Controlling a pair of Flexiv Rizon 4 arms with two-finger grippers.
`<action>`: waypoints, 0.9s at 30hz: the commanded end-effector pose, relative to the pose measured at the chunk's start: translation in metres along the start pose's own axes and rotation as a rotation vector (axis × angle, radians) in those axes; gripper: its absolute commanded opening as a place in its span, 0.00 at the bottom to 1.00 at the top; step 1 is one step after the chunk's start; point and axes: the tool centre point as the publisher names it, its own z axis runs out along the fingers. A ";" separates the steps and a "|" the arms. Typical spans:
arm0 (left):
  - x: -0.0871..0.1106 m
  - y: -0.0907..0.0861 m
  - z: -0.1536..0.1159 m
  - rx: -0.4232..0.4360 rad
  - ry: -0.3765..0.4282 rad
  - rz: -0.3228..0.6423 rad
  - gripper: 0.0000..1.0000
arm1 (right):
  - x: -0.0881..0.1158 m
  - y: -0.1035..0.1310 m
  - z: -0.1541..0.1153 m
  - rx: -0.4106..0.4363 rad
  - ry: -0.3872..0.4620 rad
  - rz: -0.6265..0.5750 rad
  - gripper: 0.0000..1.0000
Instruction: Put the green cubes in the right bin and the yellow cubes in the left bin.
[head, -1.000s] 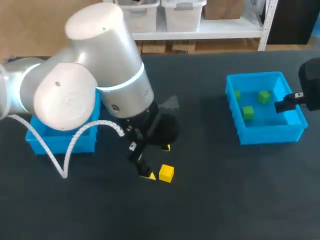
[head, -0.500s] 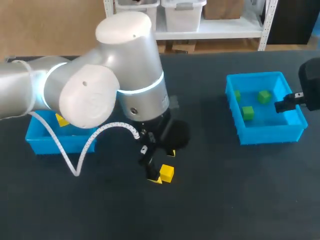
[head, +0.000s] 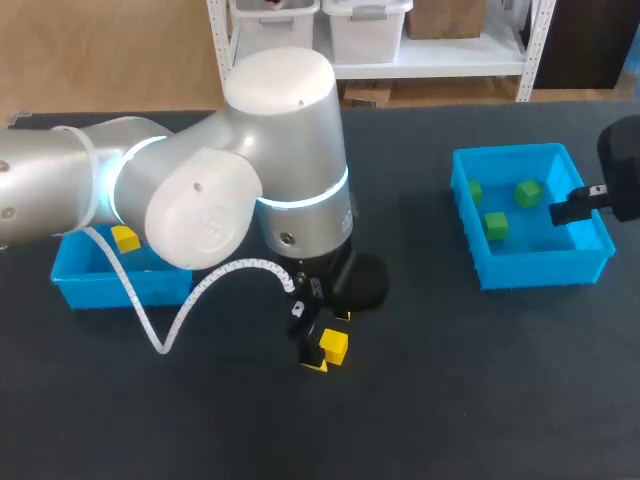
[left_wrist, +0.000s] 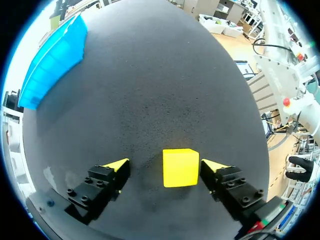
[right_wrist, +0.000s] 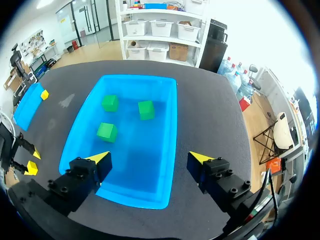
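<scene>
While three green cubes (head: 497, 226) lie in the right bin (head: 530, 272) at three o'clock, our left gripper (left_wrist: 166, 165), jaws apart, straddles the last loose yellow cube (left_wrist: 180, 168) at six, bound for the left bin (head: 120, 290).

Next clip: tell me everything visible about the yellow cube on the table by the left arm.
The yellow cube is a small, plain, bright-yellow block with smooth matte faces, perhaps plastic or painted wood. It rests flat on the dark table, inside the open left claw, much closer to one yellow tip than the other. Whether the nearer tip touches it cannot be told; it is not gripped.
</scene>
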 end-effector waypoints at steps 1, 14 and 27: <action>-0.002 -0.003 0.005 -0.024 0.011 -0.011 0.00 | 0.001 0.000 0.001 0.002 -0.005 0.001 1.00; 0.021 0.034 -0.023 -0.192 -0.089 -0.339 0.00 | 0.001 0.000 0.001 0.002 -0.005 0.001 1.00; 0.098 0.093 -0.096 -0.411 -0.239 -0.867 0.00 | 0.001 0.000 0.001 0.002 -0.005 0.001 1.00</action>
